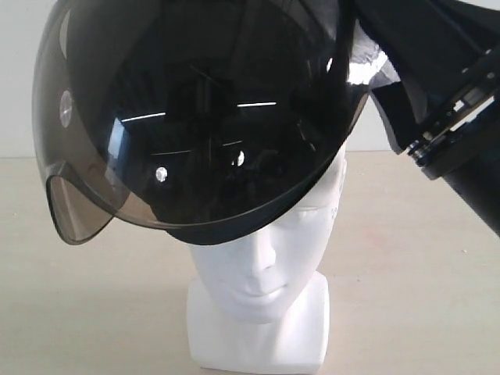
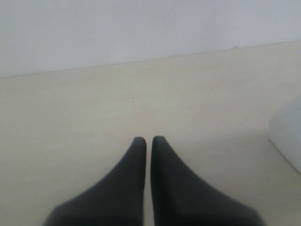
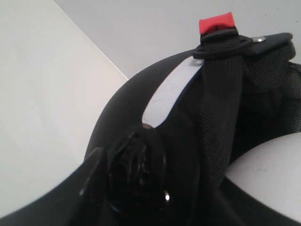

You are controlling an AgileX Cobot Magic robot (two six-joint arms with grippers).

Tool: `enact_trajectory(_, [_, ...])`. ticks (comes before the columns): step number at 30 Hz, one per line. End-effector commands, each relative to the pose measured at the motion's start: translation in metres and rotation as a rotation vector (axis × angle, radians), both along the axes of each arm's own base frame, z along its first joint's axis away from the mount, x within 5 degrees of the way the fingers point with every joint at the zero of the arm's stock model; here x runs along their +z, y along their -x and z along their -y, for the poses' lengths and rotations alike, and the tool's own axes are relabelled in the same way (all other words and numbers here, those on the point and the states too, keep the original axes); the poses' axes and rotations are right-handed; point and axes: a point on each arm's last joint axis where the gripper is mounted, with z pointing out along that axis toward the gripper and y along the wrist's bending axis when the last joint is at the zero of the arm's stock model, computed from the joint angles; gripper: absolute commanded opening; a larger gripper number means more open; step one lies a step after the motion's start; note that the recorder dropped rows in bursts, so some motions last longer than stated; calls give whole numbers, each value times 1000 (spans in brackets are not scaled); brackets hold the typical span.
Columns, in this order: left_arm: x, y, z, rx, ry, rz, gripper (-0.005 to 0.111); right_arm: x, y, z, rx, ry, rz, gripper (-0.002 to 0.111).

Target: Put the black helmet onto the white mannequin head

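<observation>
**Pale tabletop, helmet over the head**

The pale table (image 1: 406,234) lies bare to the left and right of centre. The black helmet (image 1: 203,117) sits tilted over the white mannequin head (image 1: 266,266), covering its brow, with the visor edge dipping left. The right gripper (image 1: 383,47) is at the helmet's right rim, and I cannot tell whether it grips. The left gripper (image 2: 148,140) is clenched on nothing above bare table.

Lighting all three views brightly and evenly, leaving the pale table (image 1: 422,258) and the far wall (image 1: 14,94) nearly washed out. Throwing thin white streaks and small bright dots onto the smoky visor (image 1: 195,117) of the black helmet (image 1: 226,232), pointing to lamps overhead. Laying only soft shading under the chin of the white mannequin head (image 1: 262,266). Blurring the left gripper (image 2: 148,139) into soft dark shapes in its wrist view. Losing detail in the helmet's black parts up close, beside a pale sheen
</observation>
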Motion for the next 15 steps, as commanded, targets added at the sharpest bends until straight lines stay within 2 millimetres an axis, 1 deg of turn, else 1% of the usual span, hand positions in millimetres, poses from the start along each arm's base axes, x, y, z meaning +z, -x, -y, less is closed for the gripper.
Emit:
enact_trajectory(1, [-1,0,0,4,9,5,4,0,-6,12,-160,22,19,0])
enact_trajectory(15, [-1,0,0,4,9,5,4,-1,-7,13,-197,49,38,0])
